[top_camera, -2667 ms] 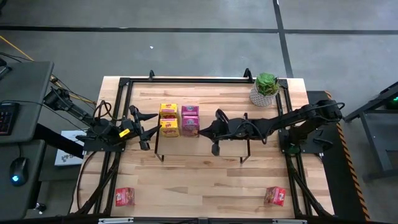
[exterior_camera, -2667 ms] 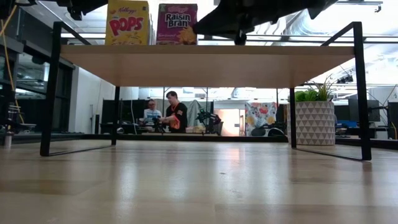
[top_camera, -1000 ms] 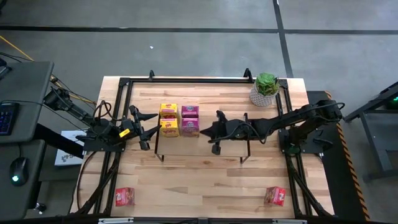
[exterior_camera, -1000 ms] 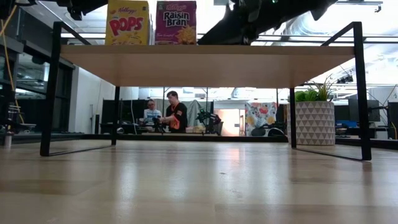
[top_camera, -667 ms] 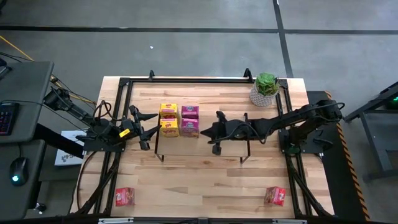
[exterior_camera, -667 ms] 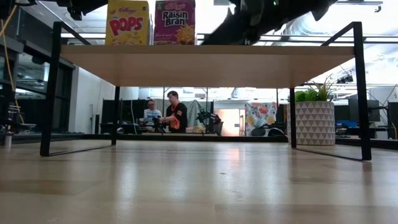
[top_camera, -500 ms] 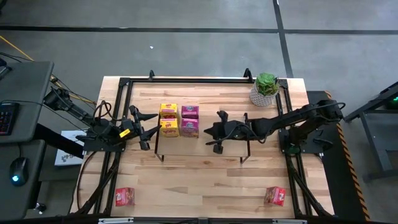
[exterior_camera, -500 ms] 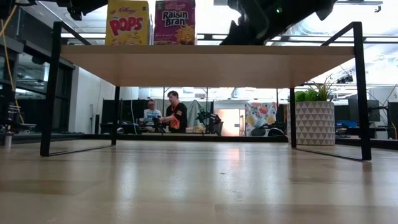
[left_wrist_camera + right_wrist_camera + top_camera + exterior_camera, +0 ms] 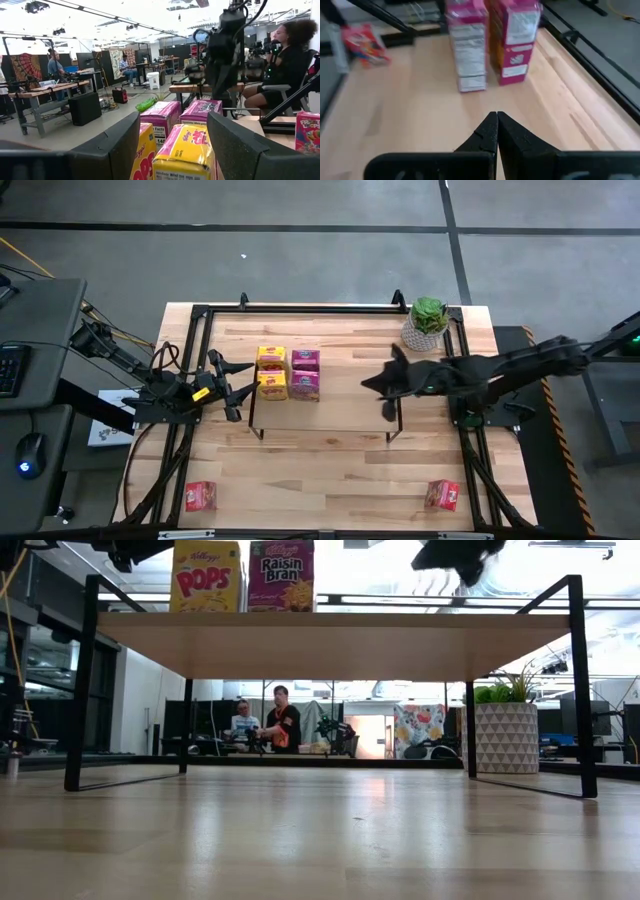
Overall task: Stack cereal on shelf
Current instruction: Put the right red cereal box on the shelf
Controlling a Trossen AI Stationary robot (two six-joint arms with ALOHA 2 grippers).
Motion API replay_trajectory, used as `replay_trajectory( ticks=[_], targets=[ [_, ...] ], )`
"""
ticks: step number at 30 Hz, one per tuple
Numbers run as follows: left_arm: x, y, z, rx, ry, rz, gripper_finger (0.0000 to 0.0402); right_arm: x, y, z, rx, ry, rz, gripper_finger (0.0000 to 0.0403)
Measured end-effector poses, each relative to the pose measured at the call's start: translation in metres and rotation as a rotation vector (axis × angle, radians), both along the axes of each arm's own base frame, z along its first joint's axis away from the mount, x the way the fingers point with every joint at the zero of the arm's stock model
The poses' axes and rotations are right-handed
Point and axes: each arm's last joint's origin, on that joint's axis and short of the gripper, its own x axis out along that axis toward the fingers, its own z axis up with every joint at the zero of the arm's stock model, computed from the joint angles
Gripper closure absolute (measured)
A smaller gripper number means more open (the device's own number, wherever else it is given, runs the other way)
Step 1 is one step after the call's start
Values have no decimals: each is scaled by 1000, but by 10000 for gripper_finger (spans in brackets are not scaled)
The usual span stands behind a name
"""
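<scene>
R gripper (image 9: 388,395) pressed together, empty, over shelf (image 9: 350,415) end away from boxes (image 9: 289,374). L gripper (image 9: 235,388) spread beside shelf. Risk: misgrasping red boxes (image 9: 200,496) w/ rushed approach

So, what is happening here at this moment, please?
A two-arm robot is putting small cereal boxes on a low wooden shelf. Two yellow boxes and two pink boxes already stand there side by side. The right gripper, shut and empty, is over the shelf's right part, apart from them. The left gripper is open at the shelf's left end, holding nothing. Two red boxes lie on the table's near corners.
</scene>
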Motion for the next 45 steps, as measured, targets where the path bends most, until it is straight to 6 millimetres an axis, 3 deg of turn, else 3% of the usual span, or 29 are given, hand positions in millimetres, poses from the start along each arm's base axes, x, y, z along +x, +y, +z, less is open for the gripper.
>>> replay_trajectory(
  ticks=[4, 9, 21, 28, 32, 39, 42, 45],
  targets=[
    [0, 0, 0, 0, 0, 0, 181, -14, 7, 11, 41, -48, 32, 403],
    [0, 0, 0, -1, -1, 0, 181, -17, 13, 13, 48, -58, 63, 403],
    [0, 1, 0, -1, -1, 4, 181, 25, 23, 22, 26, -344, 92, 402],
    [0, 0, -1, 2, 6, 4, 181, 28, 16, 22, 75, -364, -5, 395],
    [0, 0, -1, 3, 7, 4, 181, 21, 13, 16, 66, -292, -94, 346],
    [0, 0, -1, 3, 8, 4, 181, 5, 14, 0, 126, -93, -161, 207],
    [0, 0, -1, 3, 8, 4, 181, -3, 15, 8, 221, -34, -82, 162],
    [0, 0, -1, 3, 8, 4, 181, -11, 16, 28, 362, 32, -37, 147]
  ],
)
